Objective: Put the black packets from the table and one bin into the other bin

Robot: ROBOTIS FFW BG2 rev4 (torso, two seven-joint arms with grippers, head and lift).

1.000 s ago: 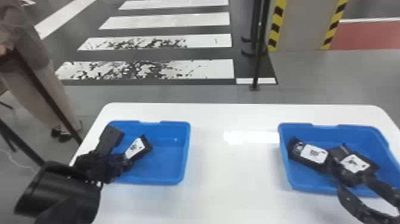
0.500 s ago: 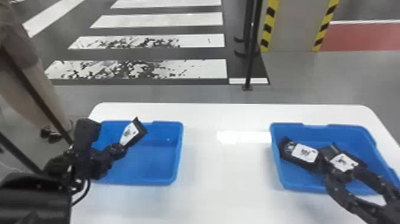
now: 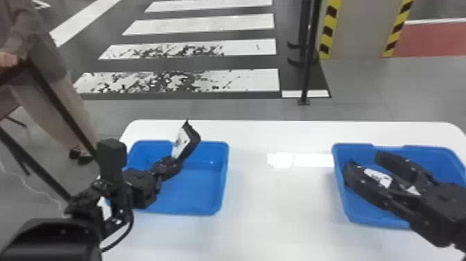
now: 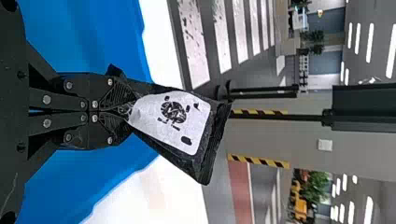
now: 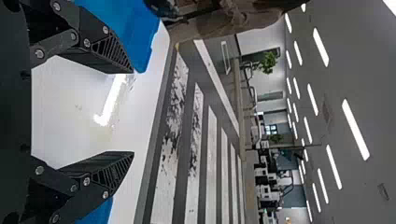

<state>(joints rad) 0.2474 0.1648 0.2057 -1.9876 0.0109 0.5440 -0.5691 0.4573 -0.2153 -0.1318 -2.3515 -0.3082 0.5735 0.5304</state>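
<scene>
Left gripper (image 3: 175, 162) clamps black packet (image 3: 194, 140) above left bin (image 3: 223, 173);
left wrist view has its white label (image 4: 170, 119) face-on; right gripper (image 3: 363, 163) slants over right bin (image 3: 357, 211), jaws apart.

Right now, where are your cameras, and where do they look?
On the head: looks forward and down at blue bins, left gripper, right gripper.
On the left wrist: looks past shut fingers at a black packet.
On the right wrist: looks past open fingers at the crosswalk.
Head and left wrist views share the packet.
</scene>
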